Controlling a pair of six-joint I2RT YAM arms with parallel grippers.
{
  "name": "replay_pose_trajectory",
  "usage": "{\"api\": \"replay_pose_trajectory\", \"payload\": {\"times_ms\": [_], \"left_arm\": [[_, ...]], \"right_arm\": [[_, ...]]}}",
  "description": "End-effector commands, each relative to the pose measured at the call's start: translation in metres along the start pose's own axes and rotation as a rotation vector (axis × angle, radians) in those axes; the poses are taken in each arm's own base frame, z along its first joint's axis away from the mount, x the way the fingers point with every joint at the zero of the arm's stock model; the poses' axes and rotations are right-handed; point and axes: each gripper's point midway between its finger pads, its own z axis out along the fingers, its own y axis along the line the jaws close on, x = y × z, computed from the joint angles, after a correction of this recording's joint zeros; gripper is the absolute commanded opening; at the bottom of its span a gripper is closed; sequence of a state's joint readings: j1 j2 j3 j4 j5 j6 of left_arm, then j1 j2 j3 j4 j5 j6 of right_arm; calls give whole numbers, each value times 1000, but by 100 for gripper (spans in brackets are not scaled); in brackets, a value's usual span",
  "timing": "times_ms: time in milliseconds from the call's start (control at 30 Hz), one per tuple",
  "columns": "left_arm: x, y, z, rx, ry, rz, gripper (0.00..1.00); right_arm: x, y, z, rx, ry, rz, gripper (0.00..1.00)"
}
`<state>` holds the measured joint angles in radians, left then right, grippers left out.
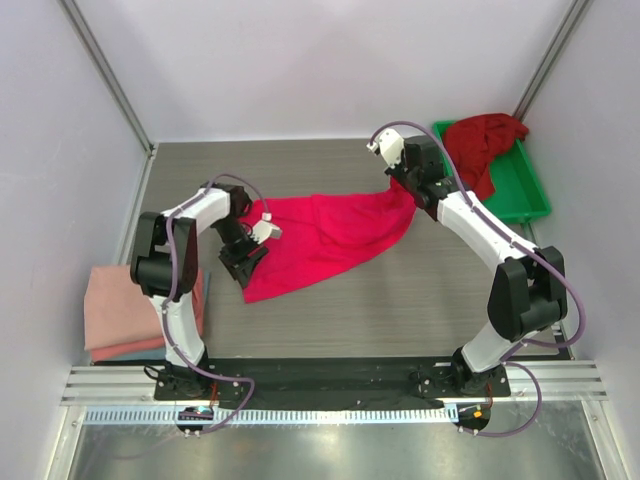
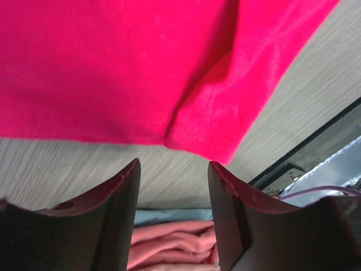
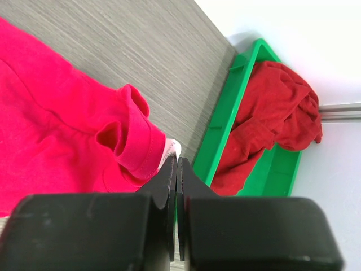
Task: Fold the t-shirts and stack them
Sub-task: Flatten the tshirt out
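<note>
The grey wood-grain table (image 1: 400, 300) fills the workspace, and the bright pinkish-red t-shirt (image 1: 320, 240) lies across its middle, spread flat on the left and drawn into a narrowing point toward the far right. The green tray (image 1: 535, 195) sits in the far right corner of the table, well apart from the flat part of that shirt. At the table's left edge, beside the left arm's base, a stack of folded salmon-pink t-shirts (image 1: 120, 310) rests in a neat rectangle; the left wrist view shows part of it beneath the fingers. The darker crimson t-shirt (image 1: 485, 140) is crumpled inside the tray, partly hanging over its far rim. The left gripper (image 2: 174, 169) hangs just off the near left hem of the bright shirt with its jaws spread and nothing between them, bare table showing in the gap. The right gripper (image 3: 176, 164) is clenched on the neck end of the bright shirt, its jaws pressed together where the cloth bunches up. A small white label (image 3: 171, 148) peeks out of the collar right at the fingertips.
</note>
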<state>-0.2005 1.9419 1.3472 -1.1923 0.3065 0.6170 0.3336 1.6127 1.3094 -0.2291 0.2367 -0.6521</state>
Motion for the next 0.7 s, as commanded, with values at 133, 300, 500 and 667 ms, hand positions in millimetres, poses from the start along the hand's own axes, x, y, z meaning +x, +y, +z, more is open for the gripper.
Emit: {"api": "replay_pose_trajectory", "payload": {"times_ms": [133, 300, 500, 667], "left_arm": [[-9, 1, 7, 53, -12, 19, 45], [-12, 0, 9, 68, -17, 2, 39], [-24, 3, -6, 15, -67, -6, 38], [-22, -2, -3, 48, -39, -19, 36]], "right_arm": [[-13, -8, -3, 14, -32, 20, 1], [-10, -6, -2, 9, -25, 17, 1], [-8, -2, 0, 0, -22, 16, 1], [-10, -1, 3, -3, -26, 18, 1]]}}
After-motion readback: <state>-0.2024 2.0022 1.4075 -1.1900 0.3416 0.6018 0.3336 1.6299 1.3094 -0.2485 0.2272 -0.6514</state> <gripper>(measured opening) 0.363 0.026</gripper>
